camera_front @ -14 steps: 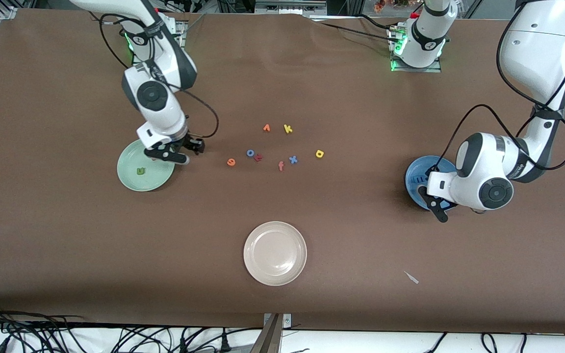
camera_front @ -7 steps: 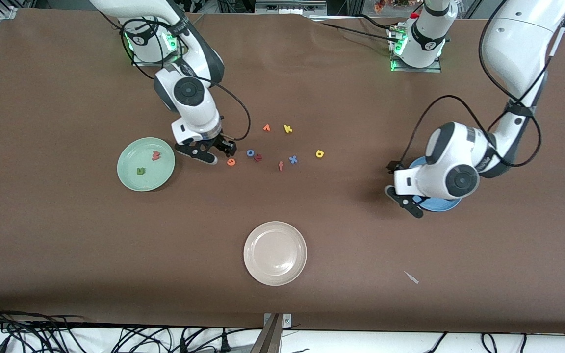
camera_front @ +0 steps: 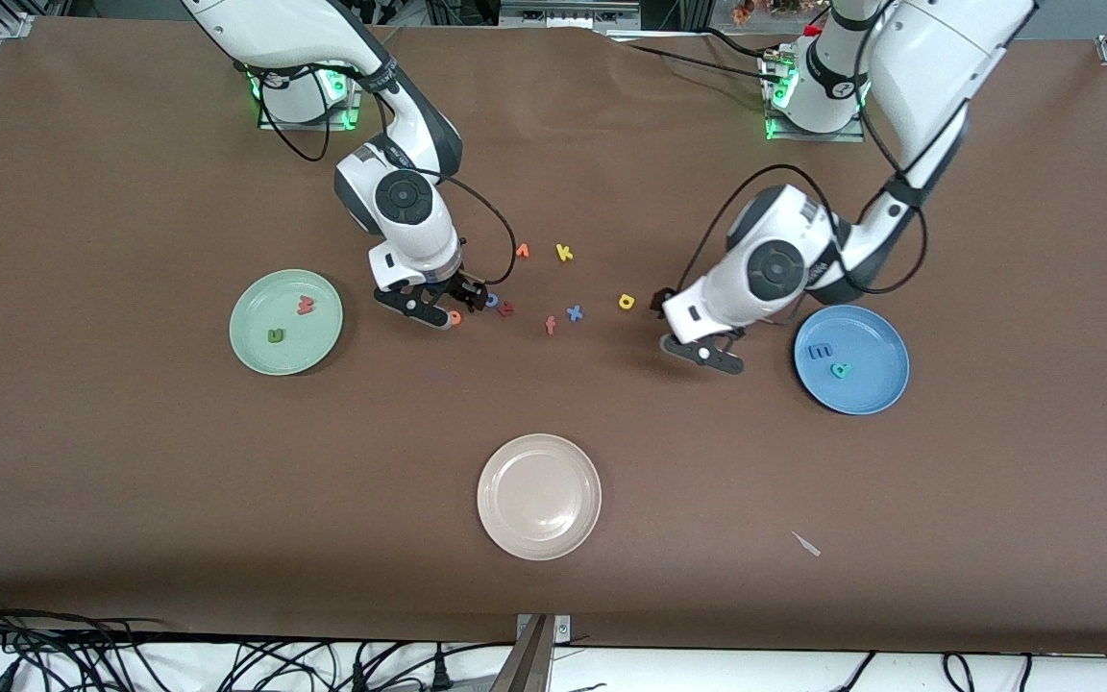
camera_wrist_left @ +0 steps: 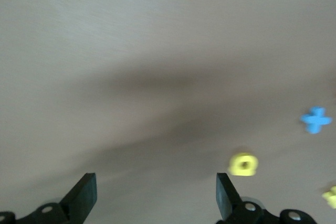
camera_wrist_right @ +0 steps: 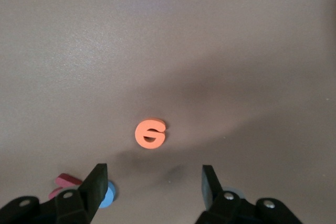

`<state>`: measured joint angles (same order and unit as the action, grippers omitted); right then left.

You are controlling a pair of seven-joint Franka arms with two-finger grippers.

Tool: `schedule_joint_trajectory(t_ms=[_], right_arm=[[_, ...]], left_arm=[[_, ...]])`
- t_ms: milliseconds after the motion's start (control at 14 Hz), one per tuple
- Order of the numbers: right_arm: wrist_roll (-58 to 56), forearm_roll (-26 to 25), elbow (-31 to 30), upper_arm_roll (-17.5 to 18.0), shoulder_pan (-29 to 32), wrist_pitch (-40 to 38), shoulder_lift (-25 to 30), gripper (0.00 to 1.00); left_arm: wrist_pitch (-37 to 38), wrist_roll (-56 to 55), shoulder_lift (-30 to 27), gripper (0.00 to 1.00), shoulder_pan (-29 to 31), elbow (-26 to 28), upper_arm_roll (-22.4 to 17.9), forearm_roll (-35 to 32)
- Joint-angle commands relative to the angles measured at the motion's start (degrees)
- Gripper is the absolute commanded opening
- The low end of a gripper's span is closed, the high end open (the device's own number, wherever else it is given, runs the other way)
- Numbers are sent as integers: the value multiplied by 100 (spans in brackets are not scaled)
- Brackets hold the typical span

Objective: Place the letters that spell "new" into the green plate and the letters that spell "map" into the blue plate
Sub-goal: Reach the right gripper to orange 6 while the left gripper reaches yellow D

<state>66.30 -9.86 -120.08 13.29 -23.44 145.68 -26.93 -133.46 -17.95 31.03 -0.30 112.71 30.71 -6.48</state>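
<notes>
The green plate (camera_front: 285, 321) now holds the n (camera_front: 275, 335) and also the w (camera_front: 305, 306), which was not visible there a second ago. So only the e (camera_front: 455, 317) is missing for "new". The right gripper (camera_front: 433, 306) has left this plate and now hangs low over the e, jaws released and empty, the letter lying between them in the wrist view.

In the middle lie the spare letters, then the a (camera_front: 627, 301), still on the worktop.

The left gripper (camera_front: 704, 352) has come away from the blue plate (camera_front: 851, 359) toward the a, jaws wide and empty. The m (camera_front: 818, 352) and p (camera_front: 840, 370) lie in that plate. I think each word needs one more letter.
</notes>
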Motion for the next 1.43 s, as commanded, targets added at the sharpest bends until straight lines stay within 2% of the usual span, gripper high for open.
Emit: schedule_joint_trajectory(t_ms=[0,286,430,573,1002,1289,1360], right_arm=[[85,-165,37,-28,-21,172,-137,81],[85,-403,46,-134,-12,181,-225,81],[85,-403,46,-134,-12,224,-234,79],[85,-403,64,-134,-12,277,-286,76],[76,-464,99,-195,-21,427,-401,70],[76,-543,134,-204,-12,462,-462,69],[76,-552,134,-204,-3,462,-471,65]], left_arm=[[-285,-1084,-159,100,-470,164,-65,-221],[-497,-2886,149,100,-953,173,-47,-1415],[-584,-3336,324,98,-1139,155,-56,-1689],[-629,-3364,404,98,-1157,103,-47,-1717],[-629,-3356,474,79,-1201,102,-74,-1743],[-629,-3364,544,75,-1218,94,-91,-1883],[-629,-3364,580,73,-1218,94,-91,-1953]])
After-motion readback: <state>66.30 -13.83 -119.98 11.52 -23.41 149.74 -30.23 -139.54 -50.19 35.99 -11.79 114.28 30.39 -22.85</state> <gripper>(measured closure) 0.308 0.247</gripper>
